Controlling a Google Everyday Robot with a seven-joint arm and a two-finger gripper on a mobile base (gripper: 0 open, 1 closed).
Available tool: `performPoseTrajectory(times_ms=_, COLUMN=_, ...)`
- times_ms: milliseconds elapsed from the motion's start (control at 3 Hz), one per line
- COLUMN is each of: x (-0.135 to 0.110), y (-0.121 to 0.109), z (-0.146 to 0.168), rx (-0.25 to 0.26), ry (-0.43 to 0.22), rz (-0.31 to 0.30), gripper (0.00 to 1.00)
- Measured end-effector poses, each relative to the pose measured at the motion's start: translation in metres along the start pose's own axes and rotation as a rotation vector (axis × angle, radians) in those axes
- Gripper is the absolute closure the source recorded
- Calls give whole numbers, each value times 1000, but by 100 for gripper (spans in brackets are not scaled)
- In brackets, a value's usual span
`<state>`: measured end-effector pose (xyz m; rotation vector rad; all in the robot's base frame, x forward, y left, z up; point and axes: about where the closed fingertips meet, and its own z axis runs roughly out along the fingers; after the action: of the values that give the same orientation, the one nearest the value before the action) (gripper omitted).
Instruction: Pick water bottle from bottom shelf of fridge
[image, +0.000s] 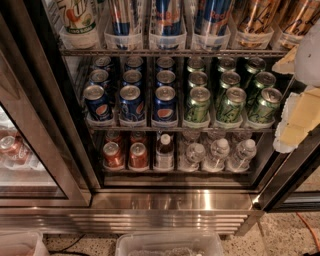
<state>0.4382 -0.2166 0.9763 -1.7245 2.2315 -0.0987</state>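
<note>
fridge (175, 201): open front, black frame at both sides.
bottom shelf (175, 173): low gap under the can rack.
red cans (125, 154): left lanes.
water bottle (219, 149): right lanes, front row, between two alike.
pincer (295, 117): right edge, outside the shelves; grip open.

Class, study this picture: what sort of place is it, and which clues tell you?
Likely a shop or office pantry: a glass-door fridge stocked with lanes of blue cans and green cans, with water bottles on the bottom shelf. The end effector hangs at the right edge, apart from them.
</note>
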Motion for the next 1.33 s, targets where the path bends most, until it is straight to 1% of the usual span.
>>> performPoseTrajectory(times_ms=333, x=0, y=0, z=0, rx=0, ry=0, rz=0, gripper=0)
performPoseTrajectory(times_ms=667, x=-11, y=4, z=0, rx=-7, ry=-44, rz=10, gripper=0)
performPoseTrajectory(times_ms=1000, x=-33, y=16, z=-1, rx=-20, ry=-153, rz=80, gripper=0)
performPoseTrajectory(times_ms=1333, x=-65, y=38, z=-4, rx=-42, ry=-306, rz=208, gripper=0)
